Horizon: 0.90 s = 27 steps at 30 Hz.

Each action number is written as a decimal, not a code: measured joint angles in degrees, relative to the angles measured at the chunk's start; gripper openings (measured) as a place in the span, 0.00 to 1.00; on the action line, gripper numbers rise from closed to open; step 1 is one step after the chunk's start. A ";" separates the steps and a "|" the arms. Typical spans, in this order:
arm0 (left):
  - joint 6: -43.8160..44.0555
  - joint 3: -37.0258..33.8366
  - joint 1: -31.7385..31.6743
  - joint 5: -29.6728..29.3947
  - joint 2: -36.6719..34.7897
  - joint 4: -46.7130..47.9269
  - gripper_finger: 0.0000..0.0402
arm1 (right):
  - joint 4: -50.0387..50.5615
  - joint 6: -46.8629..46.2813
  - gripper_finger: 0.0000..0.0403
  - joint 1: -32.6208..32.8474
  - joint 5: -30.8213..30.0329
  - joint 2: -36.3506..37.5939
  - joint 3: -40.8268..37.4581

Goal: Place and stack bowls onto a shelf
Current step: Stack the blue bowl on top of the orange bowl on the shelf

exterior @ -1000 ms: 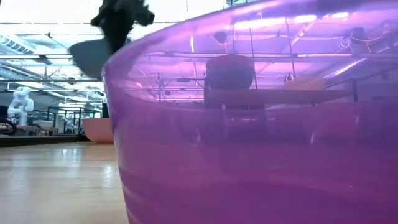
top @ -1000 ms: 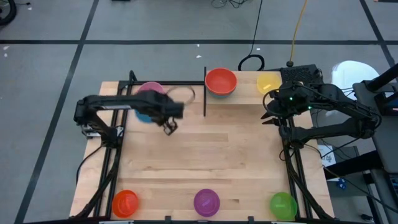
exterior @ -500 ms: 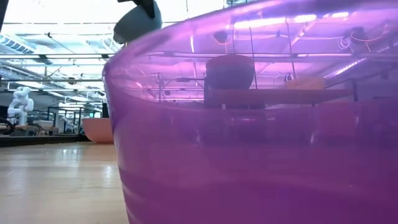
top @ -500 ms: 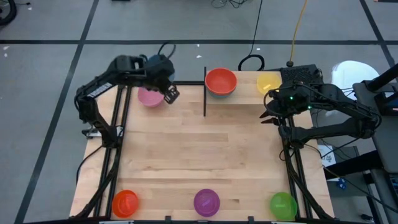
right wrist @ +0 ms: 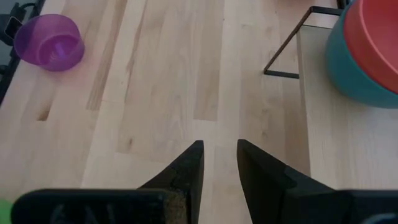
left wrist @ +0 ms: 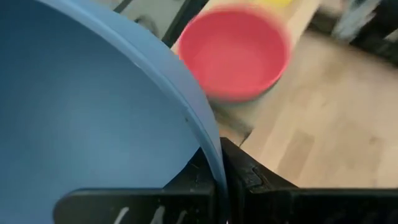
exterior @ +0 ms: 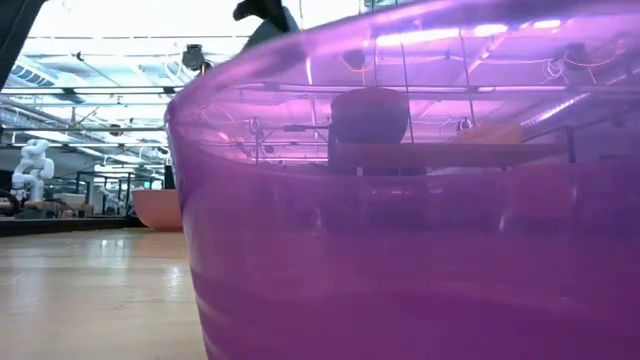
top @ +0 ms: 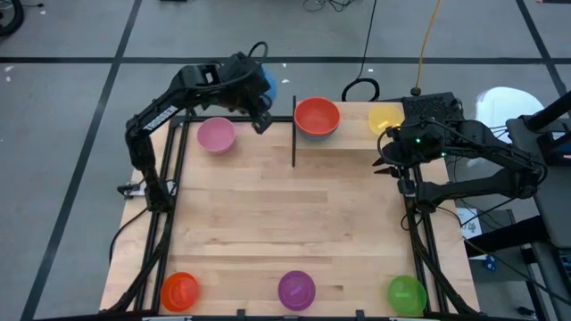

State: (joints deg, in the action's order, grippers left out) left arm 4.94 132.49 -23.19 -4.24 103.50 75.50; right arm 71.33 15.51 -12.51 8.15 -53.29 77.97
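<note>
Aloft, blue bowl (left wrist: 93,118) is held pinched by its rim in left gripper (top: 257,114), near red bowl (top: 317,117); right gripper (right wrist: 219,163) is held slightly parted.

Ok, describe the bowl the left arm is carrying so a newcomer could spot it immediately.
Start at the shelf along the table's far edge, where the red bowl sits nested in a teal one. Just left of it, raised above the table, the left gripper has its fingers clamped on the rim of the blue bowl. It is the only blue bowl, and the only one held in the air.
</note>
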 joint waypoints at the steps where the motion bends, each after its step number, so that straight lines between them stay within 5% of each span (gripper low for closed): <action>1: -0.30 0.30 -0.28 1.35 0.42 -1.85 0.01 | 0.02 0.00 0.22 0.00 -0.68 -0.01 0.00; 15: -2.94 1.81 -0.80 10.13 5.05 -17.01 0.01 | 0.02 0.00 0.22 -0.02 -1.10 -0.01 0.00; 27: -3.20 1.76 -0.69 17.08 12.89 -19.50 0.01 | 0.04 0.13 0.22 -0.15 -2.44 0.01 0.00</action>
State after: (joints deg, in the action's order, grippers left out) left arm 1.74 134.26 -23.88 12.84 116.39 56.00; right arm 71.37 15.64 -12.67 5.72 -53.28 77.97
